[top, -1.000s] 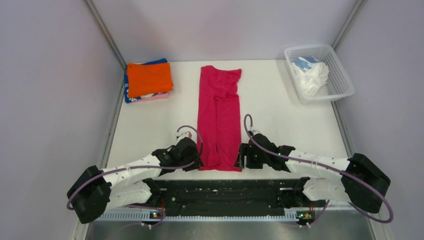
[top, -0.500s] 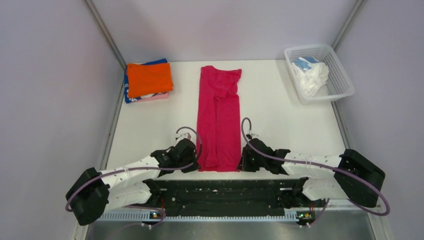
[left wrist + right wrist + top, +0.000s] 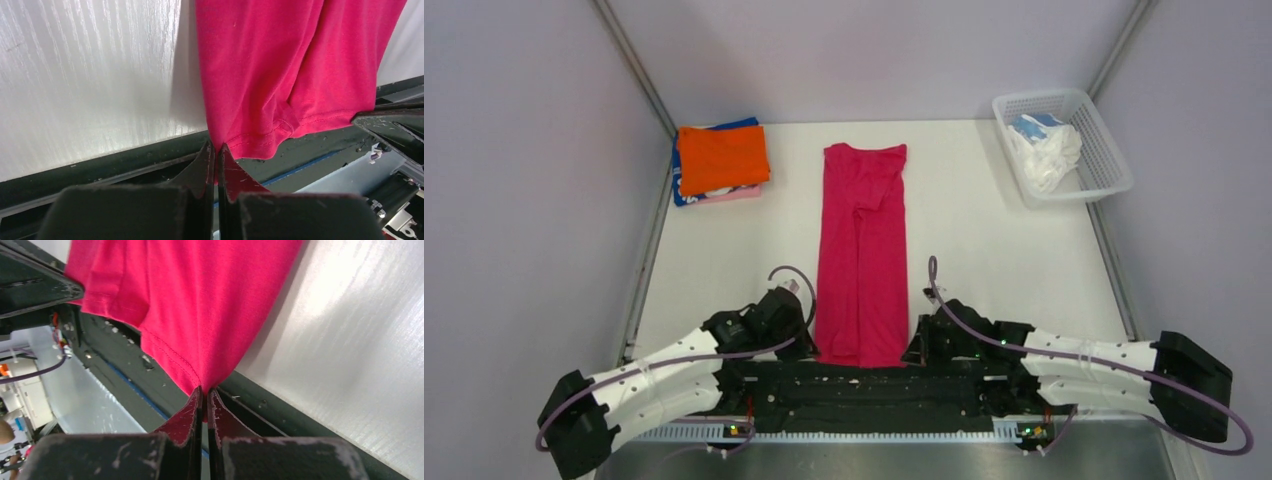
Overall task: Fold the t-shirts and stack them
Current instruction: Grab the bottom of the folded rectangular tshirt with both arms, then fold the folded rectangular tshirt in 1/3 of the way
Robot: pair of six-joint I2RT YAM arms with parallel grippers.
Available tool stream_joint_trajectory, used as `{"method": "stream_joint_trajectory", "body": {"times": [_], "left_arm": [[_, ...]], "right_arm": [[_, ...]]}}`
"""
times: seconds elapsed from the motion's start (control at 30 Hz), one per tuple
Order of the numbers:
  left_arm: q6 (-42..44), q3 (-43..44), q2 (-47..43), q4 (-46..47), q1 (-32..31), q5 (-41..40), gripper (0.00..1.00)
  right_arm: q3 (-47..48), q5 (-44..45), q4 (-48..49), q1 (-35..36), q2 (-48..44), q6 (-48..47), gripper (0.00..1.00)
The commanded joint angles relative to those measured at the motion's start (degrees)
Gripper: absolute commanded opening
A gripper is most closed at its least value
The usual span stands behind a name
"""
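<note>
A crimson-pink t-shirt lies folded into a long narrow strip down the middle of the white table, its near hem hanging over the table's front edge. My left gripper is shut on the hem's near-left corner; the left wrist view shows the crimson-pink t-shirt pinched in my left gripper. My right gripper is shut on the near-right corner, where the crimson-pink t-shirt meets my right gripper. A stack of folded t-shirts, orange on top over blue and pale pink, sits at the far left.
A white mesh basket at the far right corner holds a crumpled white and light-blue shirt. The black mounting rail runs along the table's near edge under both grippers. Grey walls enclose the table on three sides.
Both grippers closed on the near corners of the crimson-pink shirt and drew it toward the near edge. The strip has stretched straighter and its hem now overhangs the edge.
</note>
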Motion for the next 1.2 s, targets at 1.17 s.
{"method": "stream_joint_trajectory", "body": {"times": [1.17], "left_arm": [[27.6,54.5,54.0,6.7,26.8,-5.4,0.00]], "right_arm": [[37.5,-9.3,17.6,-36.5,39.2,-24.8,0.00]]}}
